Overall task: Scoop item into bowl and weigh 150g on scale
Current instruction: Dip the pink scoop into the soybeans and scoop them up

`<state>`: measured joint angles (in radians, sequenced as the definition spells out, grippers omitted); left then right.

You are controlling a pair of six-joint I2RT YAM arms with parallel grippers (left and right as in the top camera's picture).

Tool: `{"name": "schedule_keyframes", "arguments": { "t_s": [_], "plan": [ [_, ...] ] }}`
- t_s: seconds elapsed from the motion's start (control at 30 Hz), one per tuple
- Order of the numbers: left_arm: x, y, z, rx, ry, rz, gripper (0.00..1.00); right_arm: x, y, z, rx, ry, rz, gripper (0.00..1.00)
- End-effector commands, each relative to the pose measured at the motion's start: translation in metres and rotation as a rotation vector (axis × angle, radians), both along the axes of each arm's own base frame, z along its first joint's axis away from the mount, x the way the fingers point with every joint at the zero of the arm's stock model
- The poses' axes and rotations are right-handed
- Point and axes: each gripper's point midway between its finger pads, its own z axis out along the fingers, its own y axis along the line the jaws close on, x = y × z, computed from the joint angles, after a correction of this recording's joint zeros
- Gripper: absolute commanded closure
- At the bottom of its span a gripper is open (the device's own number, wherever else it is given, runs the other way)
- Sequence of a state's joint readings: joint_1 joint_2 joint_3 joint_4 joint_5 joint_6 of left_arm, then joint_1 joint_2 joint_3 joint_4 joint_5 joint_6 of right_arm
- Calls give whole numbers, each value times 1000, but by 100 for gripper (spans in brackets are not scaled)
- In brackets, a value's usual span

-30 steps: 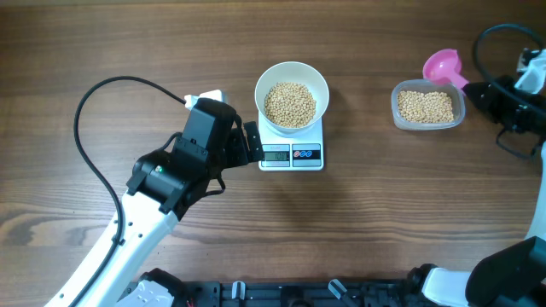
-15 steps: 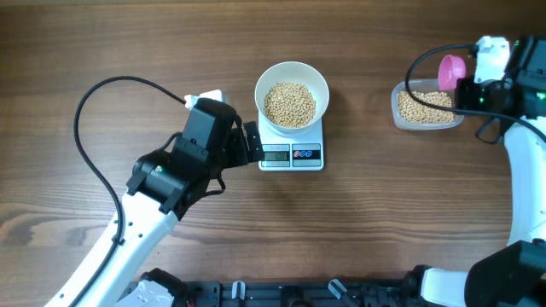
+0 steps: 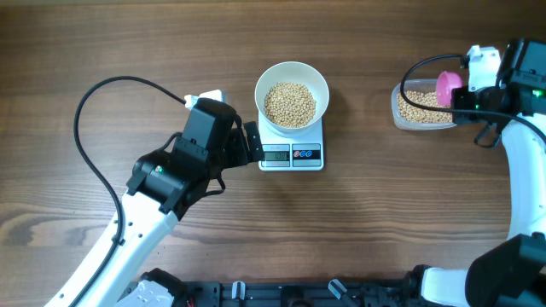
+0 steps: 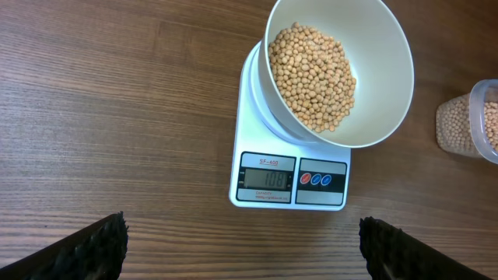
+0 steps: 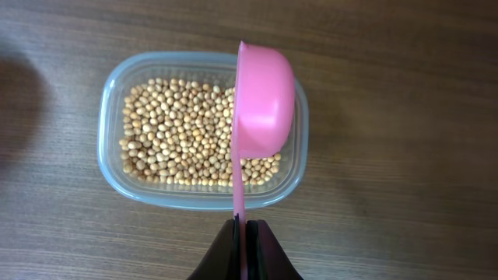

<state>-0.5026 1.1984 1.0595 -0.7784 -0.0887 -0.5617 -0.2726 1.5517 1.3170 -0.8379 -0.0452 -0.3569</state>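
The right arm has swung in from the far right edge of the bench, and the scoop it carries has come from just behind the container to above it. The left arm, the bowl and the scale lie where they were.

The right fingers (image 5: 226,260) are pinched tight on the thin handle of the pink scoop (image 5: 263,101). The handle runs straight out ahead of them, so the scoop's long axis crosses the short way of the clear container (image 5: 109,155). The cup hangs over the container's right half in the wrist view. It is turned on edge, with its mouth facing sideways rather than down into the beans (image 5: 179,140) beneath it. We judge the coming move turns on that: the cup must roll and dip into the beans directly below.

The right arm is plainly the nearer one to this supply. The bowl (image 4: 389,78) sits on the scale (image 4: 289,179), well apart to the left, and already holds a heap of beans. The display (image 4: 266,180) reads short of the target, as far as we can make it out. The left fingers (image 4: 93,249) stand spread wide, empty, just beside the scale.
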Motion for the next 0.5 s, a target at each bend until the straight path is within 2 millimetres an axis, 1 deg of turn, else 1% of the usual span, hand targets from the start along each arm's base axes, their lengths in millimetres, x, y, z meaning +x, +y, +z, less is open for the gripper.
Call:
{"name": "schedule_keyframes", "arguments": {
  "t_s": [0.0, 0.13, 0.2, 0.33, 0.4, 0.47],
  "plan": [
    [1, 3, 3, 7, -14, 4, 0, 4, 6, -14, 41, 32, 0, 96],
    [1, 3, 3, 7, -14, 4, 0, 0, 9, -28, 56, 84, 0, 96],
    [1, 3, 3, 7, -14, 4, 0, 0, 14, -34, 76, 104, 8, 96],
    [1, 3, 3, 7, -14, 4, 0, 0, 35, -42, 130, 130, 58, 96],
    [1, 3, 3, 7, -14, 4, 0, 0, 43, -43, 132, 138, 80, 96],
    [1, 3, 3, 7, -14, 4, 0, 0, 57, -42, 158, 138, 115, 96]
  ]
}}
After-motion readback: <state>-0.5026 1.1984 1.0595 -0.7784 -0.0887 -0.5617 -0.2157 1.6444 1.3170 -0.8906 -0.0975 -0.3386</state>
